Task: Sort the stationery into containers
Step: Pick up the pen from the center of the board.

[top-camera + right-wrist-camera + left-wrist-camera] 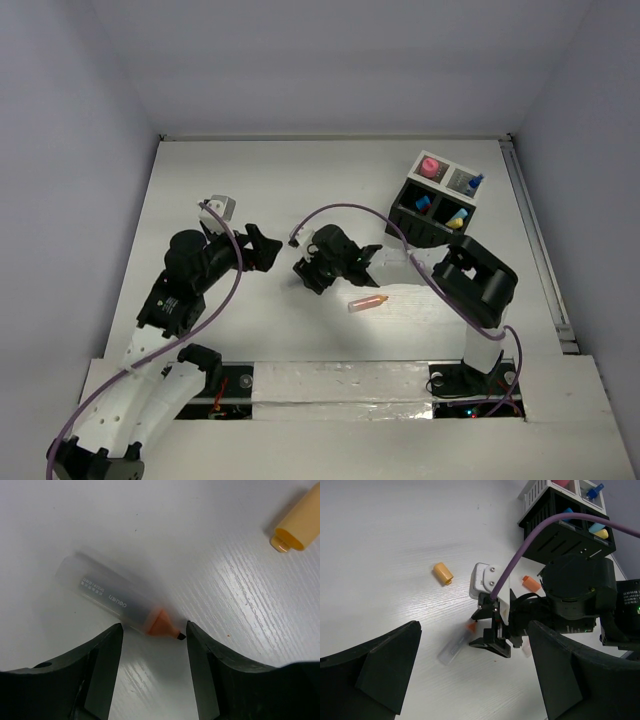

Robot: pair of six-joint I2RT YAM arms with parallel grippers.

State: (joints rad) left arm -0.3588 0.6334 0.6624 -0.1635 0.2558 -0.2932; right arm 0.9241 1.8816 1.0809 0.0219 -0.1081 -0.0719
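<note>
A clear stick with an orange tip (115, 600) lies flat on the white table. My right gripper (154, 628) is open and low over it, with the orange tip between the jaws and touching neither. The left wrist view shows this stick (454, 647) beside the right gripper (486, 629). My left gripper (474, 626) is open and empty, facing the right gripper from the left (270, 250). A second clear orange stick (368, 303) lies near the right arm. The black compartment box (418, 222) stands at the back right, holding a pink round piece (430, 166) and blue and yellow pieces.
A yellow-orange cap (442, 573) lies on the table beyond the right gripper and also shows in the right wrist view (295, 527). A small orange piece (531, 583) lies near the box. A purple cable (350, 210) arcs over the right arm. White walls enclose the table.
</note>
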